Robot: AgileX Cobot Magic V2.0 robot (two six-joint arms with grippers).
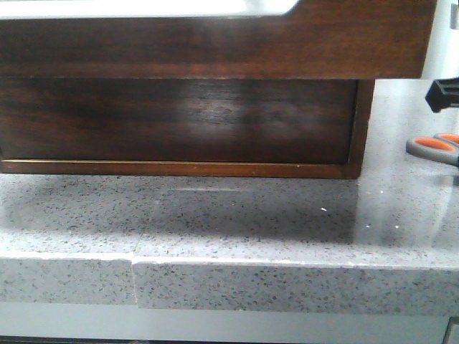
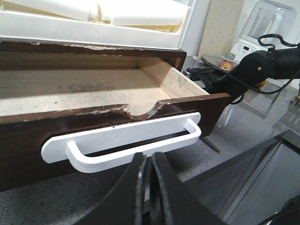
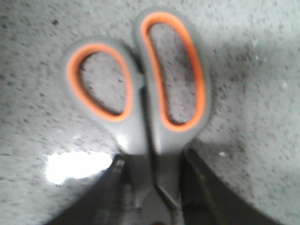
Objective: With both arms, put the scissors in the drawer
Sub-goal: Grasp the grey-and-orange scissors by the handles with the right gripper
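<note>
The scissors (image 3: 140, 89), grey with orange-lined loops, lie over the speckled counter, and they also show at the right edge of the front view as scissors (image 1: 434, 147). My right gripper (image 3: 154, 173) is shut on the scissors just below the loops, one finger against each side. The drawer (image 2: 28, 150) stands pulled out, showing its bare wooden inside and white handle (image 2: 131, 140). In the front view the drawer (image 1: 215, 46) overhangs the cabinet. My left gripper (image 2: 147, 159) is shut on nothing, just in front of the handle and apart from it.
The dark wooden cabinet (image 1: 179, 122) fills the back of the grey counter (image 1: 237, 215). A white tray (image 2: 93, 28) sits on the cabinet above the drawer. My right arm (image 2: 262, 65) and kitchen appliances (image 2: 262, 28) stand beyond the drawer's far corner.
</note>
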